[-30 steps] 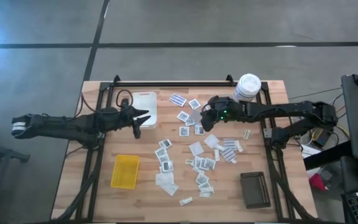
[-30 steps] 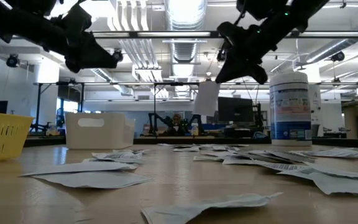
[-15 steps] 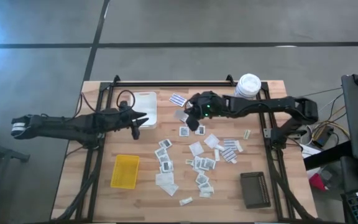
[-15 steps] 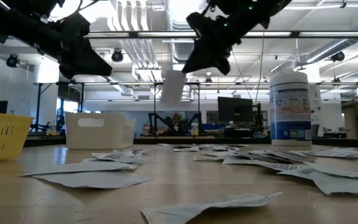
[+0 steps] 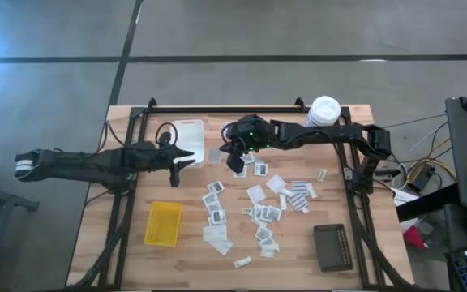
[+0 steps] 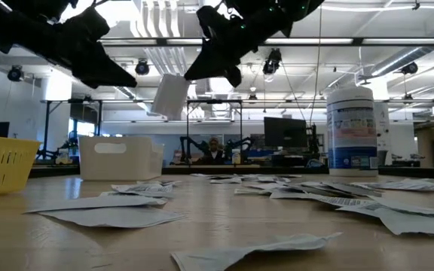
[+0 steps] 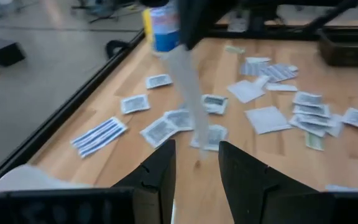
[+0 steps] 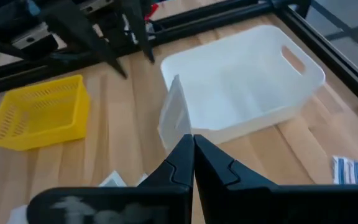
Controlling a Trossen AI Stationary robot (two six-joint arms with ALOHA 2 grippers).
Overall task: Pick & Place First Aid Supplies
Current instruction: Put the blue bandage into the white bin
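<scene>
Your wooden table (image 5: 120, 259) is littered with first aid packets (image 5: 262, 215); at its back left stands a white tray (image 6: 119, 158), and beyond the table is an open workshop. Right gripper (image 5: 232, 154), pinched on one white packet (image 6: 168, 96), has carried it leftward toward the tray. Left gripper (image 5: 186, 156) hovers nearby, fingers apart, empty.

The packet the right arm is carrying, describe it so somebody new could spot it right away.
Start at the white tray at the table's far left. Just beside it, the right gripper hangs above the wood, shut on a pale packet. It is the only packet dangling in the air; all the others lie flat on the table.
</scene>
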